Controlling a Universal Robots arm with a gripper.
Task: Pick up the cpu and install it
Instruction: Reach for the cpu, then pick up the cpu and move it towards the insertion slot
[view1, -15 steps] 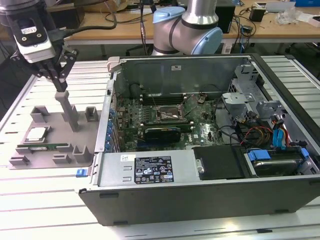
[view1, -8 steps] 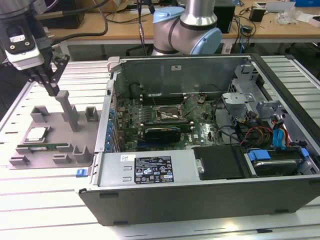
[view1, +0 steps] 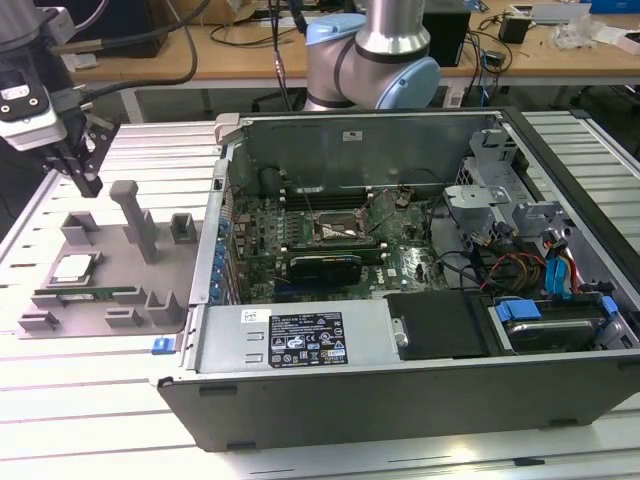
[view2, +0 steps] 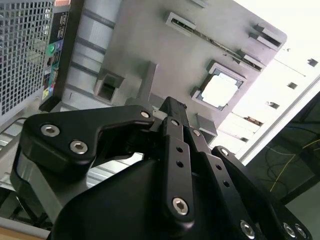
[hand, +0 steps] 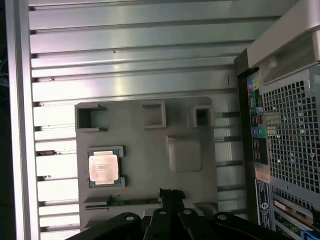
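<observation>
The cpu (view1: 72, 267), a small square chip with a shiny metal top, lies flat in a recess of the grey holder tray (view1: 160, 285) at the exterior view's left. It also appears in both wrist views, as the cpu (view2: 220, 91) and the cpu (hand: 104, 166). My gripper (view1: 88, 183) hangs above the tray's far edge, apart from the chip, its black fingers together and nothing between them. The fingertips (view2: 172, 106) point down at the tray. The square socket frame (view1: 335, 233) sits on the motherboard inside the open computer case (view1: 400, 390).
A long green memory stick (view1: 85, 295) lies in a slot of the tray just in front of the cpu. A tall grey post (view1: 135, 215) and several small blocks rise from the tray. The case's rear wall (view1: 215, 240) borders the tray. Cables and drive cages crowd the case's right side.
</observation>
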